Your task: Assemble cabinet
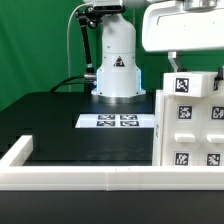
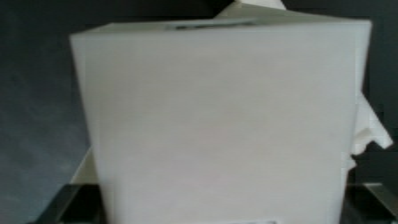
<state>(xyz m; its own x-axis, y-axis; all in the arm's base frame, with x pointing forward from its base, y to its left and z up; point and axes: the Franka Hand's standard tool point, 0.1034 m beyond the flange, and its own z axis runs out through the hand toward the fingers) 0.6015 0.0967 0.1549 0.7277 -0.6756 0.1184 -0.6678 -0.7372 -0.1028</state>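
Cabinet body (image 1: 192, 118) stands upright at the exterior view's right, against the white border rail (image 1: 80, 176), directly under the Panda's gripper (image 1: 176, 60).

Its tagged face looks toward the camera, likely so the markers stay readable. In the wrist view its plain white side fills most of the frame. The claw has hold of the cabinet. The marker board (image 1: 116, 121) lies flat near the arm's base (image 1: 116, 72).

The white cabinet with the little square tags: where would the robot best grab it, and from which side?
Probably from above, pinching the top edge of the cabinet. It stands upright and is narrow enough for two fingers to span; in the wrist view its plain face fills most of the picture. The gripper's fingers are partly visible.
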